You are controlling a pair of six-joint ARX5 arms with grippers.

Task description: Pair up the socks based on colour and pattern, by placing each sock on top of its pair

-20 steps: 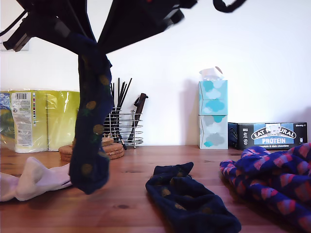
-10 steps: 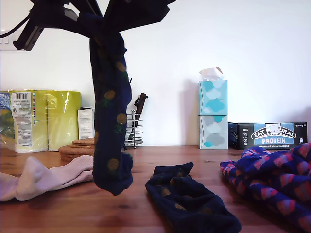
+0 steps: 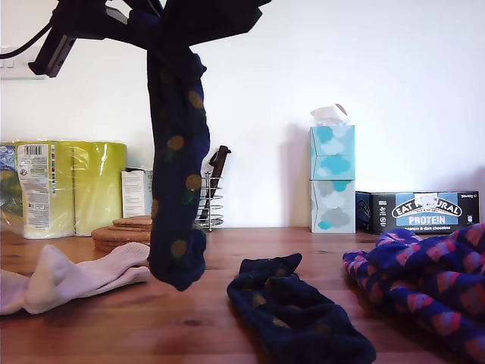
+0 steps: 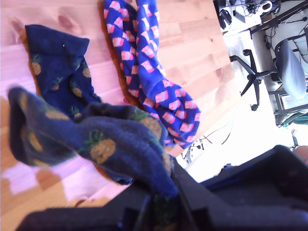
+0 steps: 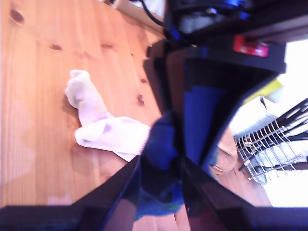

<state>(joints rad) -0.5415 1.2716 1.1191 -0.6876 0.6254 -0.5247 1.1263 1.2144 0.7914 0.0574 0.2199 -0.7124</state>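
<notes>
Both pincers meet at the top of one hanging sock: my first pincer (image 4: 161,207) is clamped tight on the cuff of the hanging navy sock (image 3: 178,174), and my second pincer (image 5: 161,192) has its jaws pressed onto the same dark cloth from the other side. That sock dangles full length from the upper part of the exterior view, its toe clear of the tabletop (image 3: 197,318), between the pale sock and the flat navy one.

Counted: two navy socks with orange-and-green pineapple spots, one aloft and the flat navy sock (image 3: 295,311) crumpled on the wood just toward the exterior view's right of the dangling toe. Blue socks with pink checks (image 3: 424,280) lie heaped at the exterior view's right edge; the first wrist view shows two long strips side by side. One pale sock (image 3: 68,277) shows at the exterior view's left edge; whether another lies beneath it I cannot tell.

Bare wood shows beneath the hanging toe and in front of the pale sock. Along the back stand a stack of cork coasters (image 3: 125,231), a wire rack (image 3: 197,201), yellow packs (image 3: 72,186), a tissue box (image 3: 332,178) and a protein-bar box (image 3: 420,211).
</notes>
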